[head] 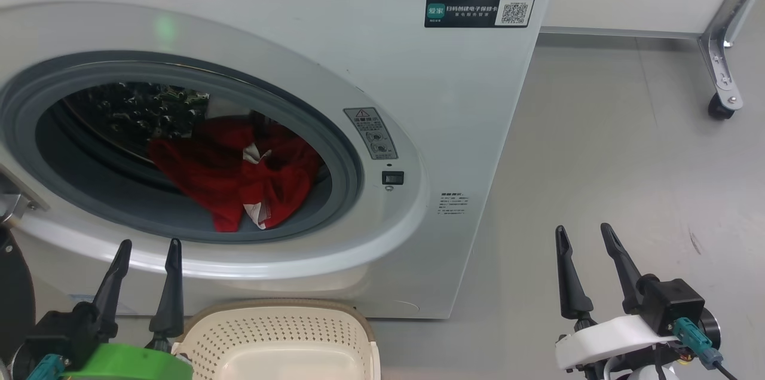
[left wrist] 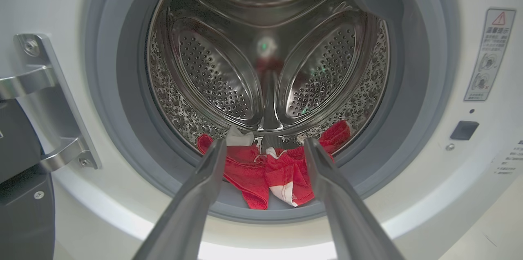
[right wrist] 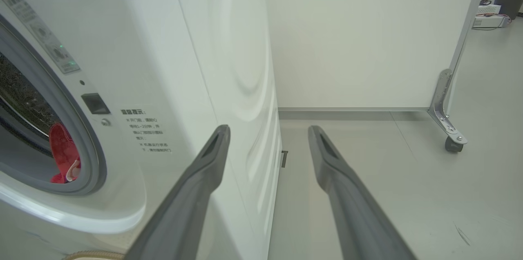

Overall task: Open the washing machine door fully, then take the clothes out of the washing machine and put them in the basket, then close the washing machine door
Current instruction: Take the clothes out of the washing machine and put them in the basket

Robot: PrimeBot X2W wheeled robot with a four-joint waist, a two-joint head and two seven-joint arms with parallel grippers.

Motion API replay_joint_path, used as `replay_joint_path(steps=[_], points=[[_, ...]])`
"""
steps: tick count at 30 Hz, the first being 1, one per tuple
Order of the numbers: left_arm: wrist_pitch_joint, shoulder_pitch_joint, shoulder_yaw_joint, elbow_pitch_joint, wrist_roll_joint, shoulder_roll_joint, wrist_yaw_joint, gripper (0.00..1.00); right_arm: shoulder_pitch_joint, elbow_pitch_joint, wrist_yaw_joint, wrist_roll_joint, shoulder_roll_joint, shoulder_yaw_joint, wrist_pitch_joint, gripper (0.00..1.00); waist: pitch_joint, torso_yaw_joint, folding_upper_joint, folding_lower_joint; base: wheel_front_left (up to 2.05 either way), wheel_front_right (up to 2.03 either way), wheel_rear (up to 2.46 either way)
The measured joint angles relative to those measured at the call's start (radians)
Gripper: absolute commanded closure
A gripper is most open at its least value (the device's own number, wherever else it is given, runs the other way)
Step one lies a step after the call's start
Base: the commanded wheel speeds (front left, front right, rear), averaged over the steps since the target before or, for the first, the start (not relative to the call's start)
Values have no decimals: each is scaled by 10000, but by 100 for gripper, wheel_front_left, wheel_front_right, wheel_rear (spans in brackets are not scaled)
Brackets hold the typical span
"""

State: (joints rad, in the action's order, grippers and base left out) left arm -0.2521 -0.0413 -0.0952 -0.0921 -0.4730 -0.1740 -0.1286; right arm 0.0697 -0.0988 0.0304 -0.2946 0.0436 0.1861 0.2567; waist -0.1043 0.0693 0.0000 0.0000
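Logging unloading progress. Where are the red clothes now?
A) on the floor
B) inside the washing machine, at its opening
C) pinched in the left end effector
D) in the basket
B: the red clothes lie inside the washing machine, draped over the lower grey seal, beyond the open left end effector.

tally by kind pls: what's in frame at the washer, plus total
Washing machine: 1
Basket: 1
Red clothes heap: 1, pieces uncountable
QR sticker: 1
Warning label: 1
Grippers: 2, left gripper and right gripper, both open
Total: 7
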Motion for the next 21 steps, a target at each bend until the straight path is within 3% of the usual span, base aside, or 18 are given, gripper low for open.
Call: replay_joint_path(steps=[21], points=[[0, 1, -23, 12, -107, -88, 0, 0, -2, 12, 79, -54, 0, 36, 0, 0, -139, 3, 1, 0, 27, -27, 0]])
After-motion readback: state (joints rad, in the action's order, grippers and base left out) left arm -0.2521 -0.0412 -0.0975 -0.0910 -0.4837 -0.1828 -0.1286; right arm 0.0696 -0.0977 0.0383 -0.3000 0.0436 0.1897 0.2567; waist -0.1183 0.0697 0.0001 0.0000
